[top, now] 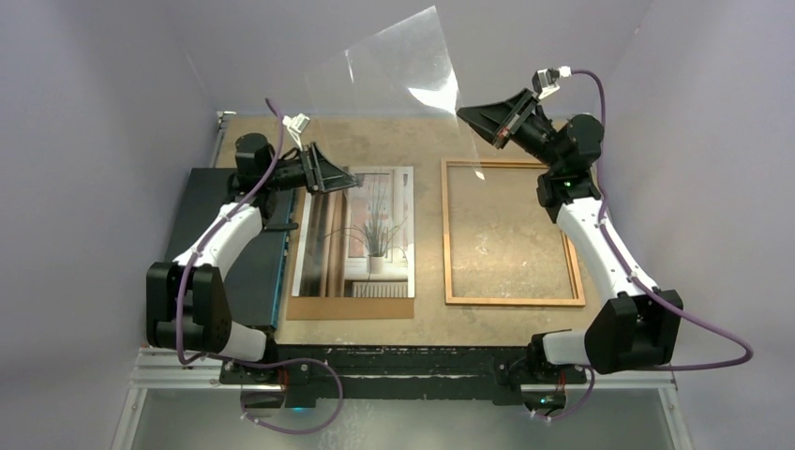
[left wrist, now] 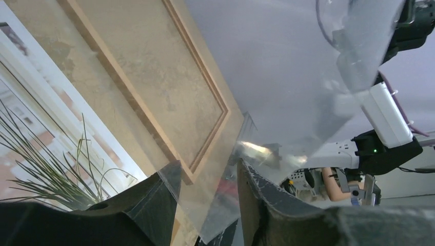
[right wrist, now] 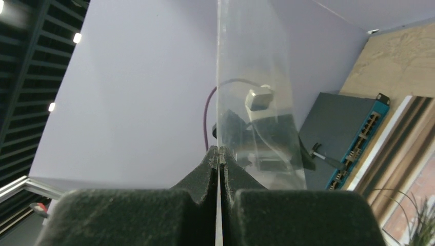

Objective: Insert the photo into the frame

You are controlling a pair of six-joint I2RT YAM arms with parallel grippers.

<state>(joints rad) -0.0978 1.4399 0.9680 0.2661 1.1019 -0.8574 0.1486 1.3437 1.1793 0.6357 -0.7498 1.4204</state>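
The photo [top: 361, 230], a print of a spiky plant by a window, lies flat on a brown backing board [top: 349, 307] left of centre. The thin wooden frame [top: 511, 232] lies flat to its right with bare table showing inside it. My right gripper [top: 469, 114] is raised above the frame's far left corner, shut on an edge of the clear pane [top: 403, 66], which it holds up in the air. My left gripper [top: 352, 183] hovers open over the photo's far edge. In the left wrist view a corner of the pane [left wrist: 215, 205] hangs between the spread fingers, unclamped.
A dark flat box [top: 234, 244] with a blue edge lies along the table's left side, under the left arm. Grey walls close in the table on three sides. The raised pane spans the air between both grippers.
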